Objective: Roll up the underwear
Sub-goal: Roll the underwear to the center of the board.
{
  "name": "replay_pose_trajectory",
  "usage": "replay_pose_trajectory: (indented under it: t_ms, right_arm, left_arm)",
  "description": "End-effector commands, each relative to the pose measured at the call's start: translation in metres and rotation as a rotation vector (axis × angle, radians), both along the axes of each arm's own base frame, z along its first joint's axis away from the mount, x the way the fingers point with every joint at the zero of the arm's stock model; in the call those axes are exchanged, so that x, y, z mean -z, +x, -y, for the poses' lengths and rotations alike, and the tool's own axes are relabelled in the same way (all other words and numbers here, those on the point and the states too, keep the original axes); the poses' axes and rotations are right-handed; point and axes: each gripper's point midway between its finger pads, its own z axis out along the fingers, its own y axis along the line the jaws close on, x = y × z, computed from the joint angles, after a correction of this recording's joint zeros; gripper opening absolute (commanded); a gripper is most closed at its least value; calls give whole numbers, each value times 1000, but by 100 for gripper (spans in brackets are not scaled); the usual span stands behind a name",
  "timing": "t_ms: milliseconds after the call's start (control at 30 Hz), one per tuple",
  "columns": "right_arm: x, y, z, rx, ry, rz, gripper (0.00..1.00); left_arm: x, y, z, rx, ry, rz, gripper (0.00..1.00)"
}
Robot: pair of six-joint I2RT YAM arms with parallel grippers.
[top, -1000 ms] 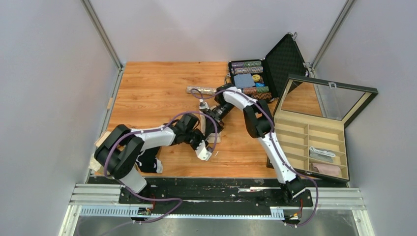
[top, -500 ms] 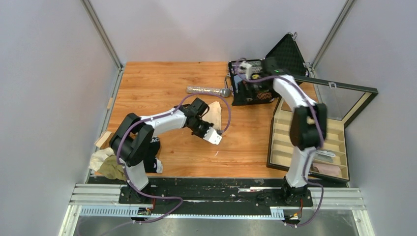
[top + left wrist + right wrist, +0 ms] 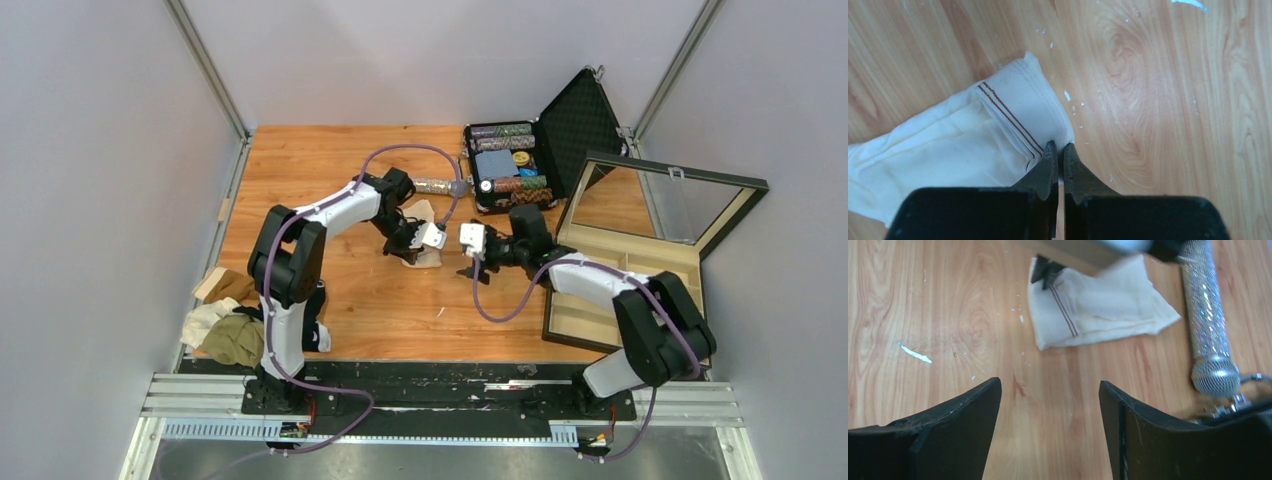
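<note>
Plain grey walls point(image 3: 100, 150) enclose a wood-grain table point(image 3: 320, 160).

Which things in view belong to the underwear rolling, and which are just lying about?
Job: cream underwear, pinched by the left gripper; waiting garment pile; open right gripper.
Lying about: glittery microphone; open chip case; wooden divider box.

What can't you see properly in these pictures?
Top view: the left arm covers the handle end of the glittery silver microphone and part of the cream cloth underwear.
Top view: the right arm hides much of the wooden compartment box.
Left wrist view: whether cloth sits between the shut tips of the left gripper; the gap is too tight.
</note>
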Motion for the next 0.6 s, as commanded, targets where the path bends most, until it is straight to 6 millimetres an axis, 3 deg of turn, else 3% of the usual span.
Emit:
replay_pose_trajectory:
  t_ms: [0, 233, 367, 567]
  right_arm:
    - [-16, 13, -43, -135, 28, 372, 74]
    - [9, 12, -90, -212, 31, 437, 69]
    - [22, 9, -99, -240, 18, 460, 66]
    - [24, 4, -102, -245, 37, 465, 64]
  left_arm:
    - [-10, -19, 0, 15, -14, -120, 0]
    - [-16, -13, -1, -32, -41, -154, 0]
    - [-19, -11, -2, -45, -55, -154, 0]
    - [-19, -9, -2, -61, -63, -150, 0]
